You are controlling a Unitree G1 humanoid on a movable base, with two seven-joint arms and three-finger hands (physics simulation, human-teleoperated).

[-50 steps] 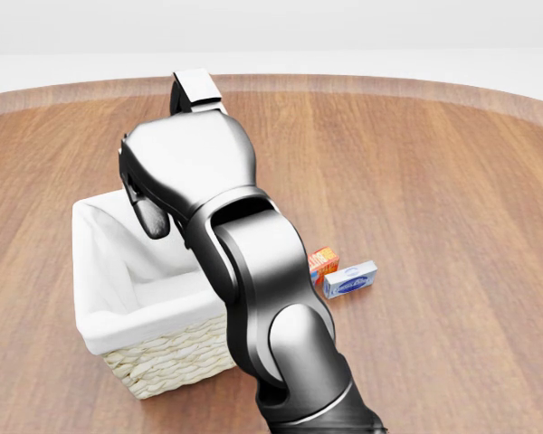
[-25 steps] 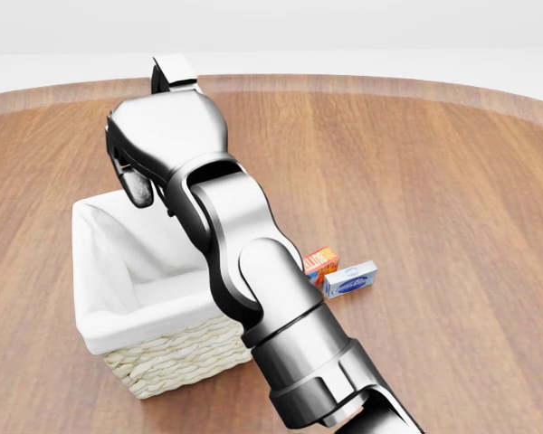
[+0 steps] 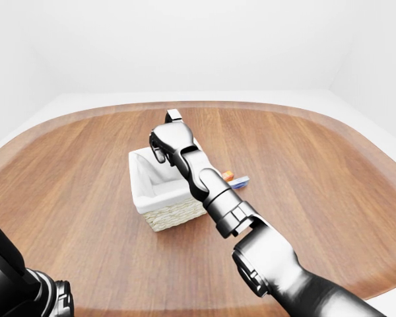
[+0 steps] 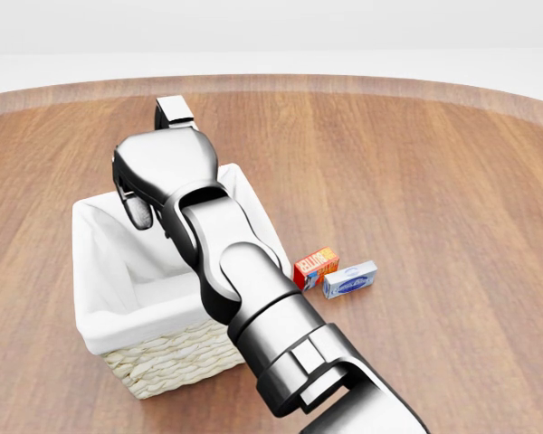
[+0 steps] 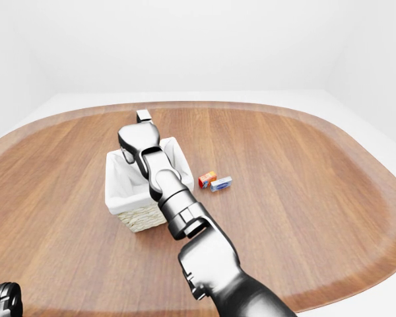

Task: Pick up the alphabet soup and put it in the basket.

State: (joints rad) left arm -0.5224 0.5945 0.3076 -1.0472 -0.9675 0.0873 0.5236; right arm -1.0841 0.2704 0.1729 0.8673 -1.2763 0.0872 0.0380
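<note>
The big round wooden table point(image 4: 452, 163) is filling every view, and the right arm point(image 4: 253, 307) is stretching across it from the bottom edge of the head view. The arm is reaching over the wicker basket point(image 4: 172, 362) with its white cloth liner point(image 4: 100, 271). The right hand point(image 4: 163, 172) is hanging palm-down above the basket's upper left part, fingers point(image 4: 138, 210) curling down towards the liner. Whether they are gripping anything I cannot tell, as the palm is hiding the space beneath.

The alphabet soup is not showing anywhere (it may be tucked under that hand or down behind the arm, but that is only a guess). Judging by the pose, the placing step is in hand. The next move is calling for a lowering into the liner and a clean letting go, clear of the rim.

Just right of the basket, a small orange-red box point(image 4: 316, 267) and a blue-and-white box point(image 4: 350, 279) are lying side by side. Their lettering is coming through too small to read
</note>
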